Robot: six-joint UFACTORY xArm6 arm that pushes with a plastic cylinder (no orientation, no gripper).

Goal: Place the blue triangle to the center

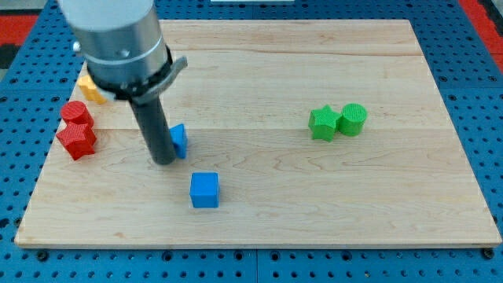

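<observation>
The blue triangle [180, 139] lies on the wooden board [267, 212] left of the middle, partly hidden behind my rod. My tip [163, 160] rests on the board right against the triangle's left side. A blue cube [205, 189] sits below and to the right of the tip, apart from it.
A red cylinder [76, 113] and a red star-shaped block [76, 139] sit together at the board's left edge. A yellow block [91, 89] lies above them, partly hidden by the arm. A green star [323, 123] and green cylinder [353, 119] touch at the right.
</observation>
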